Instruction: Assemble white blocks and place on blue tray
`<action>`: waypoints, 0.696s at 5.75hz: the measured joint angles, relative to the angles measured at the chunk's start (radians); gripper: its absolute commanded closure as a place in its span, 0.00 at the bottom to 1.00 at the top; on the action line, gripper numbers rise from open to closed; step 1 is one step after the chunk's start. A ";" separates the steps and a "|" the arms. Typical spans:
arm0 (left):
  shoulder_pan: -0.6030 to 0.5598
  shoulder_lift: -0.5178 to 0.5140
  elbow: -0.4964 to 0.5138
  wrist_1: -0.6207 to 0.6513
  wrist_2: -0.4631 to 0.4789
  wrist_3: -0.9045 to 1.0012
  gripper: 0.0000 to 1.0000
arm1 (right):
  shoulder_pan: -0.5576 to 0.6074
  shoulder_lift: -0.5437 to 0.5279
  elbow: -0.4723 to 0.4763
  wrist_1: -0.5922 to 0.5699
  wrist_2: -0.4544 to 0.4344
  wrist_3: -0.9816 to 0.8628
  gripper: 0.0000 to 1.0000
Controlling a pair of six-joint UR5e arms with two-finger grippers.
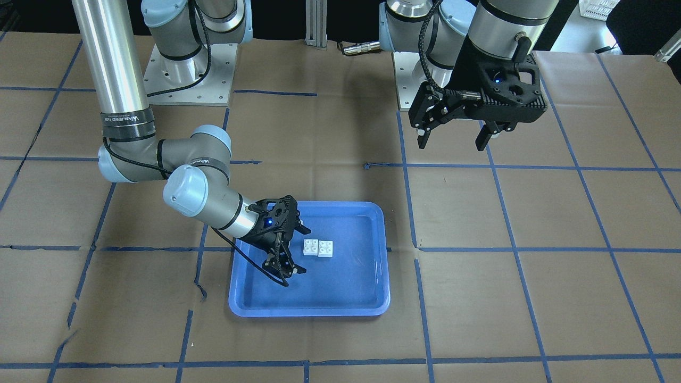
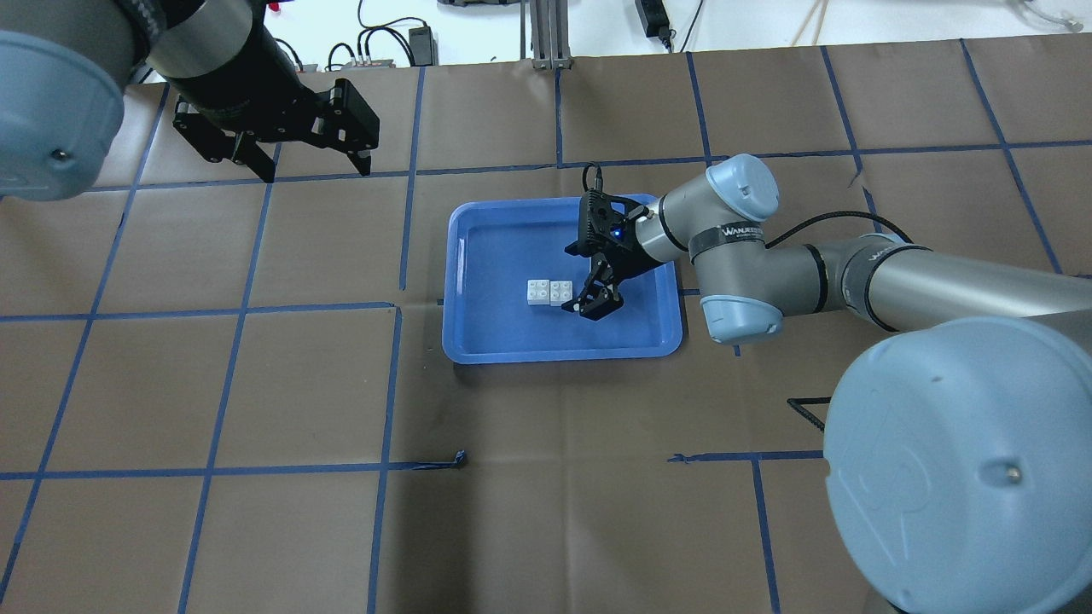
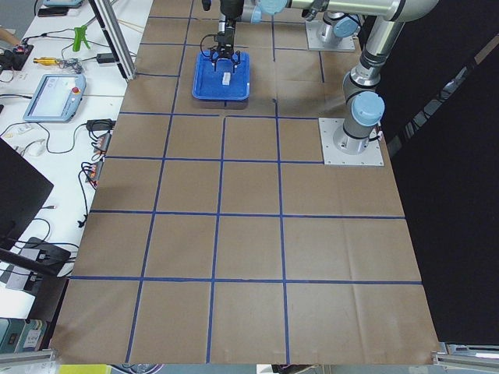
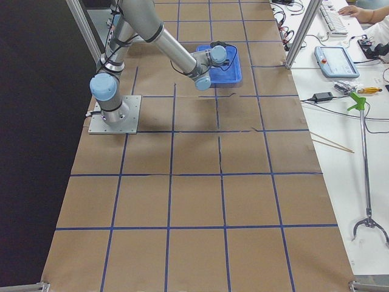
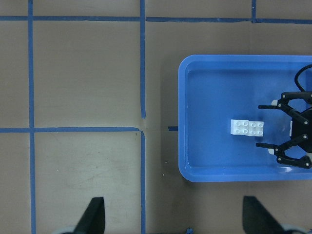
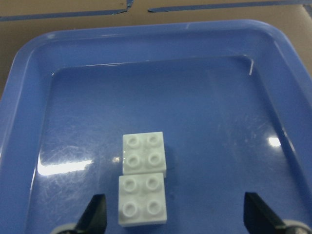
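Observation:
Two white blocks (image 1: 318,248) lie side by side, touching, studs up, near the middle of the blue tray (image 1: 346,287). They also show in the overhead view (image 2: 548,292), the left wrist view (image 5: 247,128) and the right wrist view (image 6: 144,180). My right gripper (image 1: 298,251) is open and empty, low inside the tray, right beside the blocks without touching them. My left gripper (image 1: 452,142) is open and empty, held high above the table, far from the tray. It also shows in the overhead view (image 2: 314,170).
The table is covered in brown paper with a blue tape grid. The tray (image 2: 512,345) sits near the table's middle. The arm bases (image 1: 191,74) stand at the robot's edge. A small metal part (image 1: 362,48) lies between them. Operator benches with devices (image 3: 54,97) flank the table.

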 measured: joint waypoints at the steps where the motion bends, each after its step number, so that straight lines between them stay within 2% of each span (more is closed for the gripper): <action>1: 0.000 0.000 0.000 0.000 0.000 -0.001 0.01 | -0.005 -0.019 -0.027 0.031 -0.023 0.030 0.00; 2: 0.000 0.000 0.001 0.000 0.000 -0.002 0.01 | -0.011 -0.062 -0.060 0.134 -0.071 0.046 0.00; 4: 0.000 0.000 0.000 0.000 0.002 -0.002 0.01 | -0.046 -0.178 -0.166 0.510 -0.227 0.108 0.00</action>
